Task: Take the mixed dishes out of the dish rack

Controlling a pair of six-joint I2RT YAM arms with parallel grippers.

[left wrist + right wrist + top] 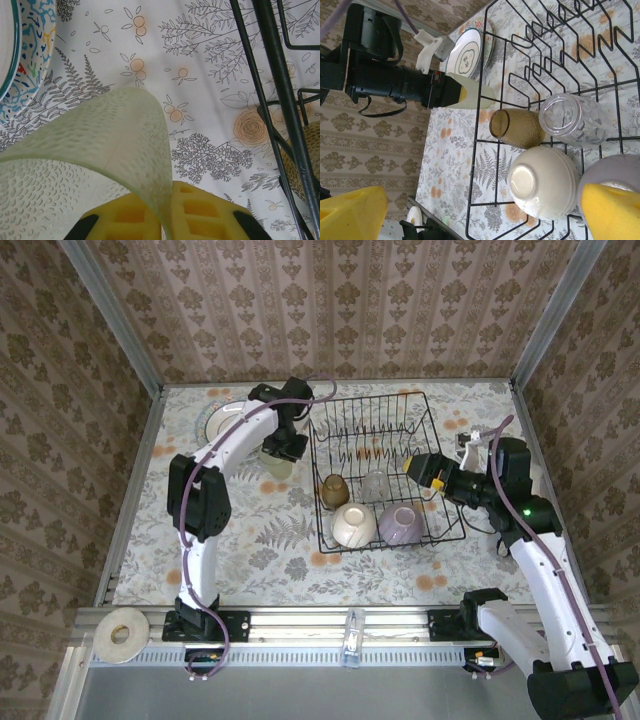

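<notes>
Left pincer [167, 212] clamps the pale-green cup [95, 150] beside the dish rack [280, 100]; right pincer [418, 469] gapes near lilac bowl [402, 524].

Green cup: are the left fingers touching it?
Touching. The left wrist view shows the wall of the green cup passing between the two yellow left fingers, pressed against both, with no gap on either side.

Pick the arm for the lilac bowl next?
Right, likely. The right pincer is open at the dish rack's right side, close to the lilac bowl. The left pincer is shut on the pale-green cup, outside the rack.
</notes>
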